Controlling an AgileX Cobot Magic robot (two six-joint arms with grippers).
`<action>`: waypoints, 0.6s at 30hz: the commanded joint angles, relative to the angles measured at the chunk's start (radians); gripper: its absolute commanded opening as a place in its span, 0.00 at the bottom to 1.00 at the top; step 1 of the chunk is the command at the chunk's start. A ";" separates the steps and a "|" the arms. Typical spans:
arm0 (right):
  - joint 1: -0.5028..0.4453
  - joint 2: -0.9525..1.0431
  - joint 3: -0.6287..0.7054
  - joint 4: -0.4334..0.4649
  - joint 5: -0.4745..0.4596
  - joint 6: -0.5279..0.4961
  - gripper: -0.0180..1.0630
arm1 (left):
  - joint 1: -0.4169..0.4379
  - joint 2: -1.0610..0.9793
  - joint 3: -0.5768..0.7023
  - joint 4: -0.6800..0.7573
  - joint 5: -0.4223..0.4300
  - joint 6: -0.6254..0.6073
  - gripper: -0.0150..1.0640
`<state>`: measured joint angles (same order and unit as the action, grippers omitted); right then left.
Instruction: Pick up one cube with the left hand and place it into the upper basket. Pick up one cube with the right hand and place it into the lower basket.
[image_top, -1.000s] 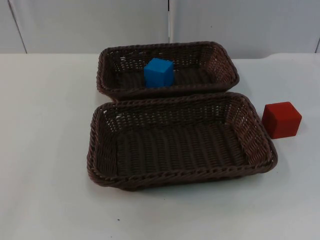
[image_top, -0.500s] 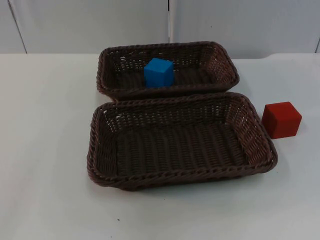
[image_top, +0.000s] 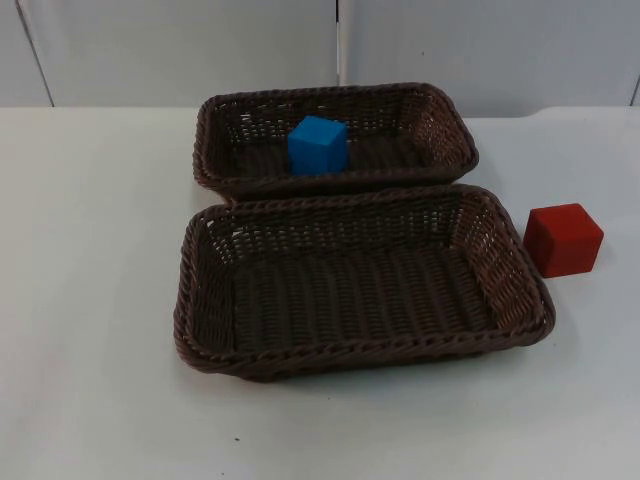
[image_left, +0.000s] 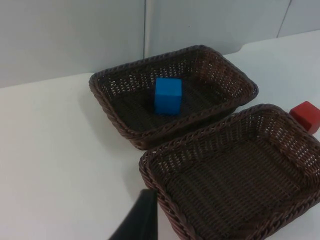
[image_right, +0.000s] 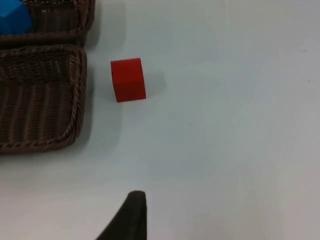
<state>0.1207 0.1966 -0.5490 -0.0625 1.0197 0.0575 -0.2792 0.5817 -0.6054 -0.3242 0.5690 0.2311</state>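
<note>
here the red cube (image_right: 128, 79) sat on the table well ahead of the right gripper (image_right: 131, 216), just beside the lower basket (image_right: 40, 95) and apart from its wall; one black fingertip of that gripper stood over bare table, and how far its fingers were spread could not be told, nor was anything seen in its hold; the left gripper (image_left: 141, 220) showed one dark fingertip next to the lower basket's near corner, its opening likewise not to be told; the blue cube (image_top: 318, 145) lay inside the upper basket (image_top: 440, 120), well ahead of that fingertip; the top view gave both baskets whole, long sides nearly touching, the lower basket bare inside; the right wrist view took in just the baskets' ends and a corner of the blue cube; the table (image_top: 90, 250) was white and ended at a grey partition wall (image_top: 180, 50)
</note>
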 joint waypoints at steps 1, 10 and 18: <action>-0.006 0.089 -0.020 -0.006 -0.076 0.005 0.99 | 0.001 -0.006 0.006 -0.001 0.002 -0.004 0.90; -0.006 0.454 -0.102 0.030 -0.216 0.005 0.99 | 0.001 -0.006 0.006 0.001 0.002 -0.002 0.90; -0.006 0.851 -0.220 0.083 -0.258 0.003 0.99 | 0.001 -0.006 0.006 0.001 0.002 -0.002 0.90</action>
<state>0.1207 1.0006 -0.7481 0.0125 0.7819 0.0598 -0.2792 0.5817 -0.6054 -0.3242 0.5690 0.2311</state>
